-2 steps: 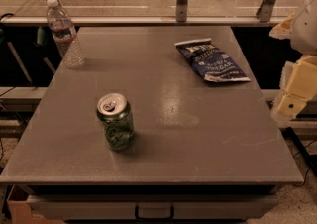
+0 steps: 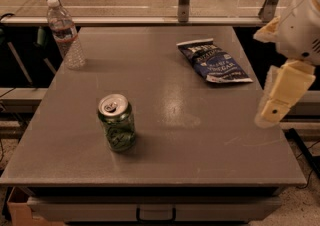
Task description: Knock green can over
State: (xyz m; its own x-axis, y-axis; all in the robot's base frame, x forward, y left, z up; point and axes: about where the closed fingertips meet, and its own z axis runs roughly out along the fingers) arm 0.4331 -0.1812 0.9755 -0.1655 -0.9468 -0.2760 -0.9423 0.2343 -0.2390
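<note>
Gripper point(image 2: 274, 110), state unclear, hovers off right, well apart from upright green can point(image 2: 117, 123)

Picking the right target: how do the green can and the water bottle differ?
The green can is short, opaque green metal, front-left on the table; the water bottle is taller, clear plastic, white-capped, at the far-left corner. Both stand upright. The gripper hangs by the table's right edge.

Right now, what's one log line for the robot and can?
green can upright on table | gripper at table's right edge, apart from can | knock not yet done
</note>
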